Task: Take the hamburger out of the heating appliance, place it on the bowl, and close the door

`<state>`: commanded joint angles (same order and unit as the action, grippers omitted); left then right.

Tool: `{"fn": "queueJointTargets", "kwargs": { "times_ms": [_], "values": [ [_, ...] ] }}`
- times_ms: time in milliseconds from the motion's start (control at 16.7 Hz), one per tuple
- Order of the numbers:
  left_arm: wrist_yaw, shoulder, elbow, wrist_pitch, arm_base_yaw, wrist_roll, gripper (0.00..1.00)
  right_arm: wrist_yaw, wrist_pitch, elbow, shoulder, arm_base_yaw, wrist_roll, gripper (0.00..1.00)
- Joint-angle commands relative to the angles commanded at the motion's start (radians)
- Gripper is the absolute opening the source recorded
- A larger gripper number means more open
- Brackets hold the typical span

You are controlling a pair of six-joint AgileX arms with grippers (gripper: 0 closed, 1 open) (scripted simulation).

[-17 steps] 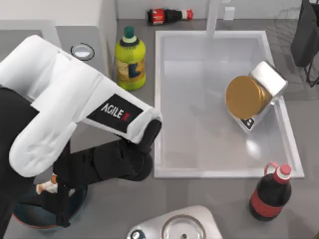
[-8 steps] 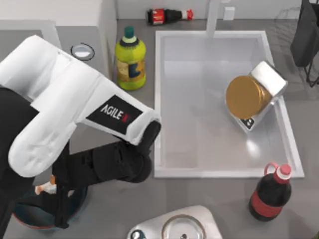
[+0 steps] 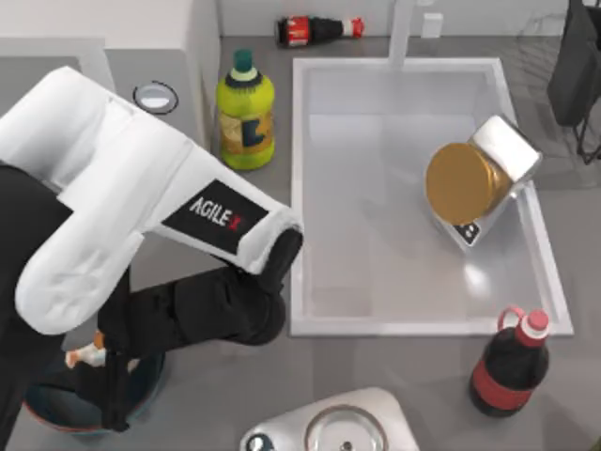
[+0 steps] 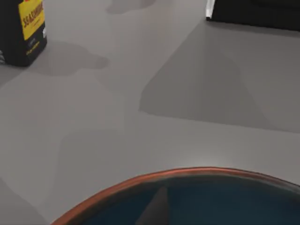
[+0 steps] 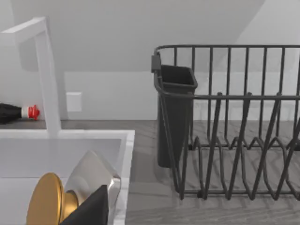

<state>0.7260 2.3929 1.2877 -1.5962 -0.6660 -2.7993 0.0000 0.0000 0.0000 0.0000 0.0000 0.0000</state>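
From above, my left arm (image 3: 141, 216) is stretching down over the near-left corner of the table, its black wrist hanging over the dark-blue bowl (image 3: 56, 413). A little orange-and-cream bit, probably the hamburger (image 3: 86, 352), is peeking out at the bowl's far edge. The arm is blocking the left gripper, so can't tell whether it's gripping. The white microwave (image 3: 113, 28) is sitting far left, with a yellow bottle (image 3: 245, 111) beside it.

Left wrist cam is looking at the bowl's reddish rim (image 4: 154, 177) on grey counter.

Right wrist cam is facing a black dish rack (image 5: 229, 122) and the sink's gold lid (image 5: 47, 201).
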Motion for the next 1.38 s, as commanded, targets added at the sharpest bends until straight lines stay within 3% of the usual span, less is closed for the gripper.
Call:
{"fn": "queueJointTargets", "kwargs": {
  "times_ms": [120,540,600,840,1080,1380],
  "values": [
    [0.000,0.000,0.000,0.000,0.000,0.000,1.00,0.000,0.000,0.000,0.000,0.000,0.000,1.00],
    [0.000,0.000,0.000,0.000,0.000,0.000,1.00,0.000,0.000,0.000,0.000,0.000,0.000,1.00],
    [0.032,-0.054,0.008,-0.016,-0.016,-0.069,1.00,0.000,0.000,0.000,0.000,0.000,0.000,1.00],
    [0.008,-0.112,-0.042,0.040,0.005,-0.009,1.00,0.000,0.000,0.000,0.000,0.000,0.000,1.00],
    [-0.074,-0.328,-0.205,0.249,0.076,0.216,1.00,0.000,0.000,0.000,0.000,0.000,0.000,1.00],
    [-0.219,-0.786,-0.483,0.637,0.206,0.731,1.00,0.000,0.000,0.000,0.000,0.000,0.000,1.00]
  ]
}}
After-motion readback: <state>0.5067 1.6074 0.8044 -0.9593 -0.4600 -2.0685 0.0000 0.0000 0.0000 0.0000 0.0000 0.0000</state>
